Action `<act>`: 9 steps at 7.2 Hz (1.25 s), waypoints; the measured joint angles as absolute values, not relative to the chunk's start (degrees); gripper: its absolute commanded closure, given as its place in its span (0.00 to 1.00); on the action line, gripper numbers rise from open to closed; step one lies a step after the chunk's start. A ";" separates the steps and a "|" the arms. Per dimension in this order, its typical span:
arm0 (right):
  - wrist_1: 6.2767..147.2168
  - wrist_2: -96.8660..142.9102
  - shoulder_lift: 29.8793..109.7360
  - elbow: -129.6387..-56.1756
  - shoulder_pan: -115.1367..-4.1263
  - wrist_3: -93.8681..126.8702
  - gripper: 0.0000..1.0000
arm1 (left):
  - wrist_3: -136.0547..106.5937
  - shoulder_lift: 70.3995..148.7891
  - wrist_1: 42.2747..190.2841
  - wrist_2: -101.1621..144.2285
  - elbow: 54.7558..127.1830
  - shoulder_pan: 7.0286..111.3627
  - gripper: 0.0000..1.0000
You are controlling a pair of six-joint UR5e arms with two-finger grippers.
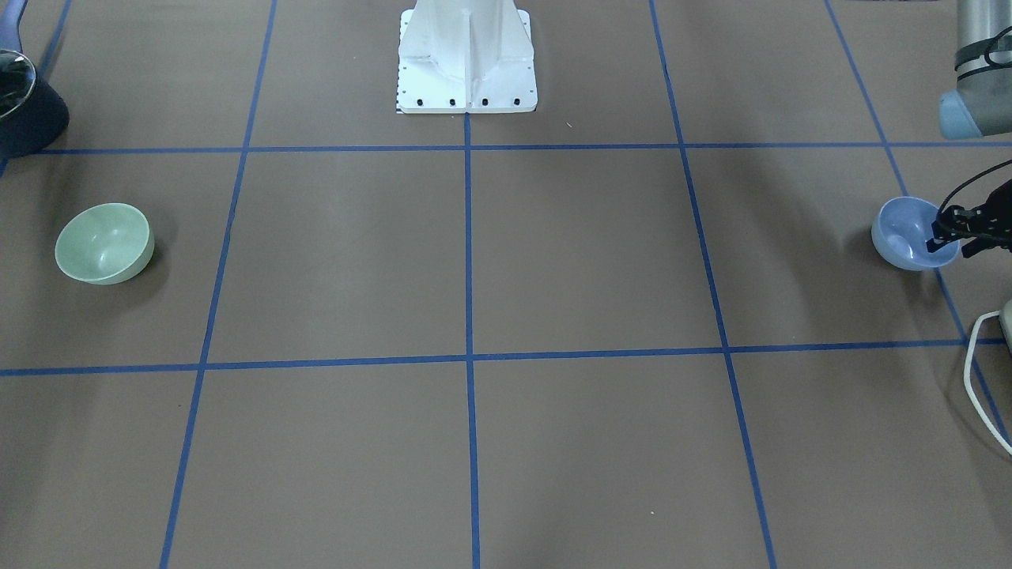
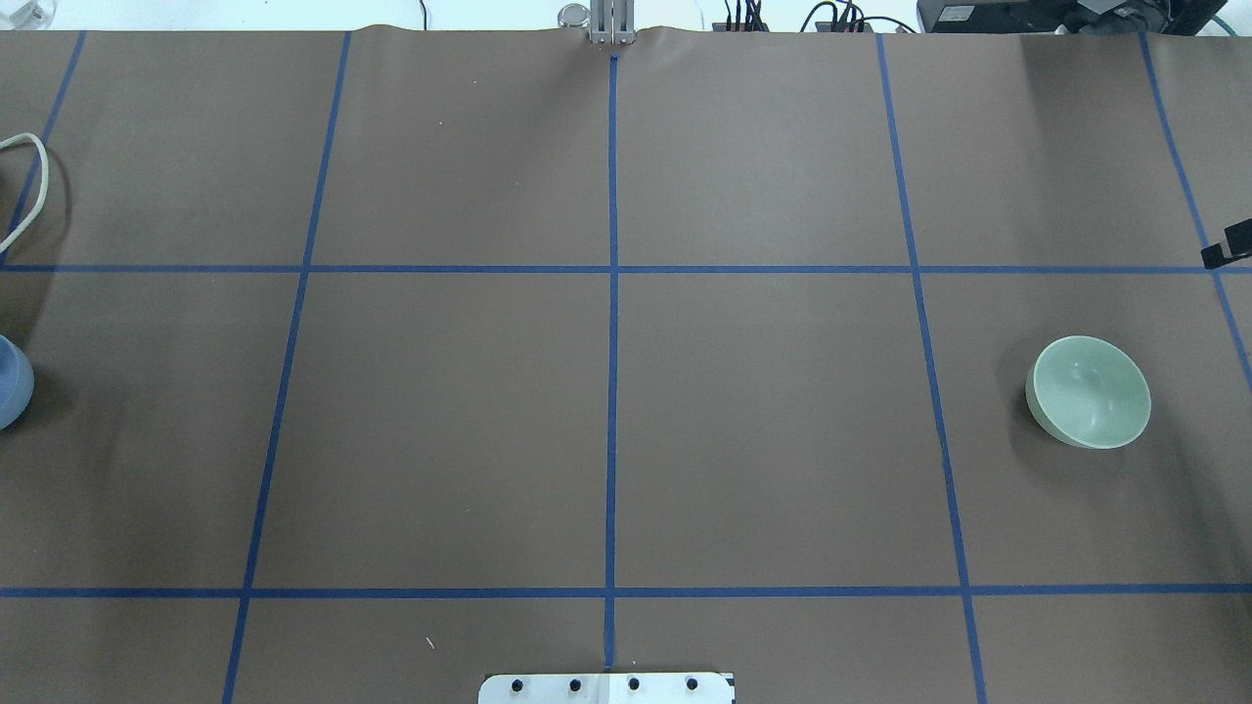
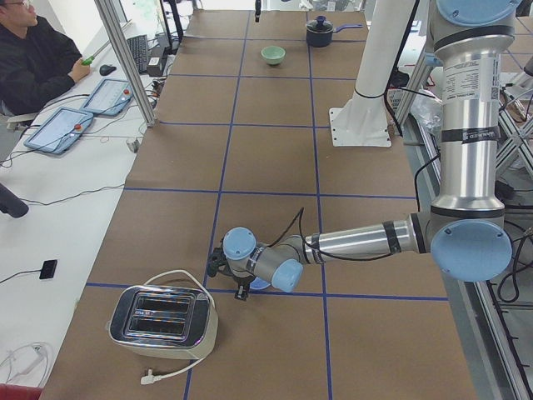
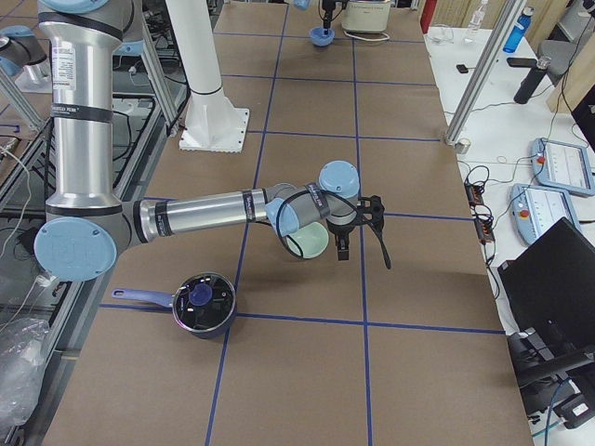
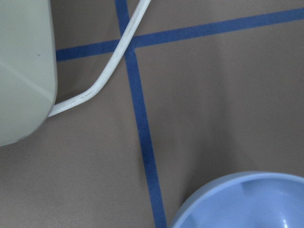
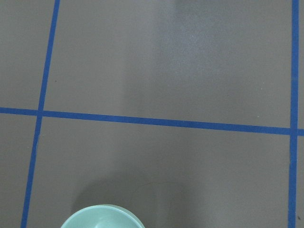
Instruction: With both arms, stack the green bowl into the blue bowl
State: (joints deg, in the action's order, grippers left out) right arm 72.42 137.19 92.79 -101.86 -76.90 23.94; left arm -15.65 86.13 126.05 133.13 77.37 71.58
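The green bowl (image 1: 104,243) sits upright on the brown table, also in the overhead view (image 2: 1088,391) at the right. The blue bowl (image 1: 909,231) sits at the opposite end, cut off at the overhead view's left edge (image 2: 10,381). My left gripper (image 1: 954,243) is at the blue bowl's rim, one finger inside and one outside, jaws apart. The left wrist view shows that rim (image 5: 242,202). My right gripper (image 4: 349,232) hovers just past the green bowl; the overhead view shows only a black sliver of it (image 2: 1228,254), but its jaws are open. The right wrist view shows the green rim (image 6: 102,217).
A silver toaster (image 3: 162,321) with a white cable (image 1: 976,379) stands close beside the blue bowl. A dark pot with a glass lid (image 4: 203,305) stands near the green bowl. The white pedestal (image 1: 466,59) is at mid-table. An operator (image 3: 33,58) sits at a side desk.
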 measured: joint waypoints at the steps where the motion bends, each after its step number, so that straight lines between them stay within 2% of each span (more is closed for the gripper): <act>1: 72.42 137.19 92.75 -101.87 -76.90 23.94 0.00 | -15.65 86.13 126.04 133.13 77.39 71.56 1.00; 6: 72.56 137.20 92.65 -101.67 -76.82 23.96 0.00 | -15.81 87.36 124.88 134.33 79.77 71.48 1.00; 9: 72.58 137.05 92.78 -100.43 -76.30 24.14 0.00 | -22.75 92.15 114.73 138.09 89.28 70.21 1.00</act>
State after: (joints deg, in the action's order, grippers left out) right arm 72.58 137.05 92.78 -100.43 -76.30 24.14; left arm -22.75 92.15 114.73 138.09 89.28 70.21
